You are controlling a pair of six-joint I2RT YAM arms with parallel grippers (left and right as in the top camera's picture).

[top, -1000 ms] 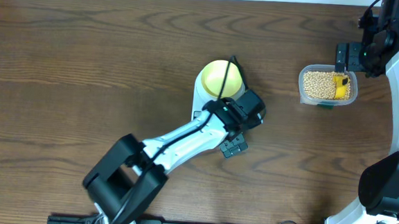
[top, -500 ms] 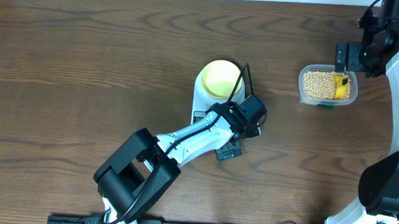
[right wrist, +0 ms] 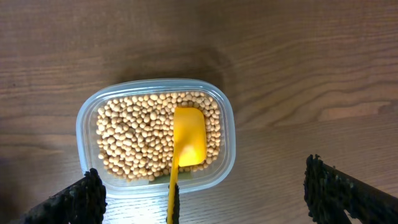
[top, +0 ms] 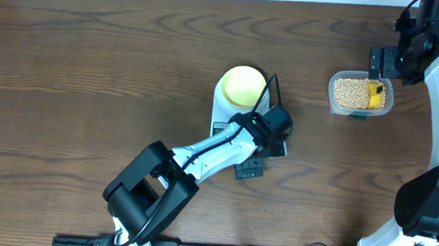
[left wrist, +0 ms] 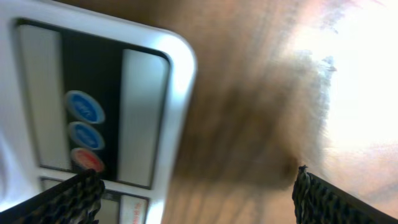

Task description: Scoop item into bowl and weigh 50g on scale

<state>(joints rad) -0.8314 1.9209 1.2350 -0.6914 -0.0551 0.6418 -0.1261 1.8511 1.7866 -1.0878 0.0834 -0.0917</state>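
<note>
While the bowl [top: 243, 86] sits empty on the scale [top: 220, 112], the left gripper [left wrist: 199, 199] hovers spread over its buttons. The right gripper [right wrist: 208, 196] — spread above the beans [right wrist: 134, 137] in their tub [right wrist: 227, 124] — should pinch the scoop [right wrist: 188, 137] handle squarely.

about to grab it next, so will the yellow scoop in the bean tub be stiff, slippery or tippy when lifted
The yellow scoop looks like smooth moulded plastic, so it is probably stiff and light, and maybe slick to grip. Its blade lies on loose round beans, so it may shift when nudged.

Bowl [top: 242, 86] on scale [top: 220, 109], left arm [top: 209, 150] over it, beans [top: 349, 93] in tub [top: 331, 95]
</note>
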